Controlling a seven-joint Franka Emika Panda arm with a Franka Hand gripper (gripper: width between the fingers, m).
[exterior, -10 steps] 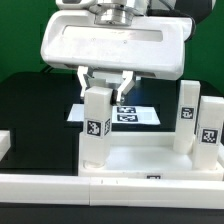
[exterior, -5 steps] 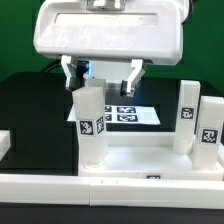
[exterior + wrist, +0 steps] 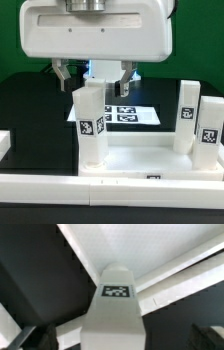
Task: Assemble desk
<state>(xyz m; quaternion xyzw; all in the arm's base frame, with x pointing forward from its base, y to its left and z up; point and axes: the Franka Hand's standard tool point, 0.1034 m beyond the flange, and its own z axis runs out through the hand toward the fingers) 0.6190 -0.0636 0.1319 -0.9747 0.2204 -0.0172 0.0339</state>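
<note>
Desk leg (image 3: pixel 93 125) stands upright beneath open pincer (image 3: pixel 92 76).

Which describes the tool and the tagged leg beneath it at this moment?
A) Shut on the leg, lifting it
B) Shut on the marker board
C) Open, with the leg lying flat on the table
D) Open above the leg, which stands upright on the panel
D: the tool hangs open with its fingers clear above the leg, which stands upright on the desk panel.
</note>
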